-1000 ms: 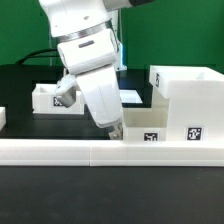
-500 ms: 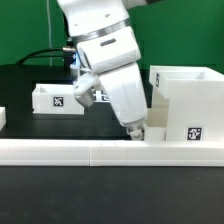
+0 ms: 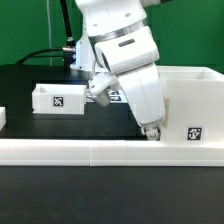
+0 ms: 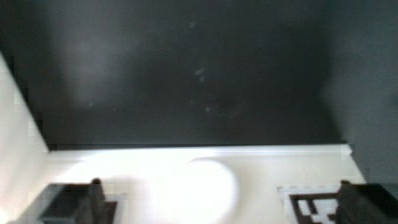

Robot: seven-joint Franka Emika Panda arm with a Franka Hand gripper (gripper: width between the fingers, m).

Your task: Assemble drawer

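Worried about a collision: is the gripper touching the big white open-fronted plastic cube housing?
Cannot tell. In the exterior view the gripper overlaps the white plastic cube housing, but depth is unclear; the wrist view shows mostly dark table, with a white surface between the fingers.

My gripper (image 3: 152,132) hangs low with its fingers (image 4: 80,200) spread wide, close against the cube housing (image 3: 195,100) on the exterior view's right, and that wall blocks any passage on that side. The long white rail (image 3: 60,152) runs across the front just beside my fingertips, closing off that edge. Toward the exterior view's left the black table (image 3: 30,126) lies bare between the rail and the small tray (image 3: 57,98) — free room there. In the wrist view a white surface (image 4: 178,175) sits between my fingers; beyond it the dark table is open.
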